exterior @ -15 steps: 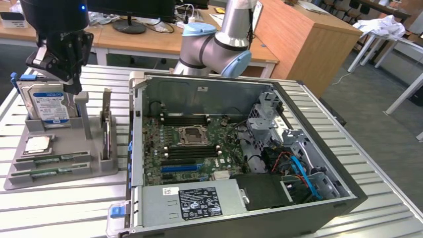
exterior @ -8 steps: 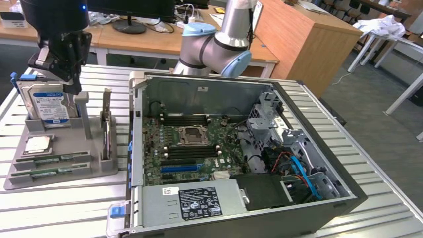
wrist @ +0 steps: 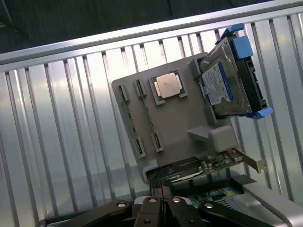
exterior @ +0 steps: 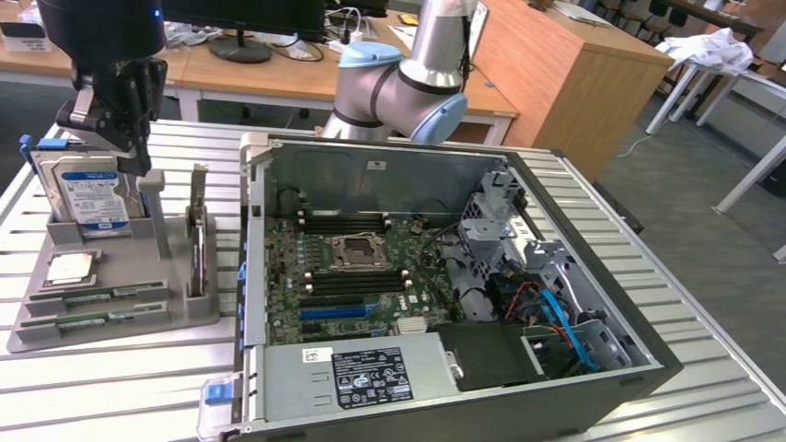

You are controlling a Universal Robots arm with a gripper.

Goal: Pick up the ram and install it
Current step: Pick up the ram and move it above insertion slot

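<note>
Two ram sticks (exterior: 86, 296) lie side by side, thin and green, in slots at the front of a grey holder tray (exterior: 110, 336) at the exterior view's left. In the wrist view a ram stick (wrist: 131, 120) shows edge-on between its clips on the tray (wrist: 189, 118). My gripper (exterior: 132, 157) hangs above the back of the tray, over the hard drive, well above the ram. Its fingers (wrist: 156, 196) are shut together and hold nothing.
On the tray also stand a blue-labelled hard drive (exterior: 96, 198), a silver CPU (exterior: 72, 267) and an expansion card (exterior: 197, 235). An open computer case (exterior: 443, 276) with its motherboard (exterior: 350, 276) and memory slots lies to the exterior view's right on the slatted metal table (exterior: 123, 396).
</note>
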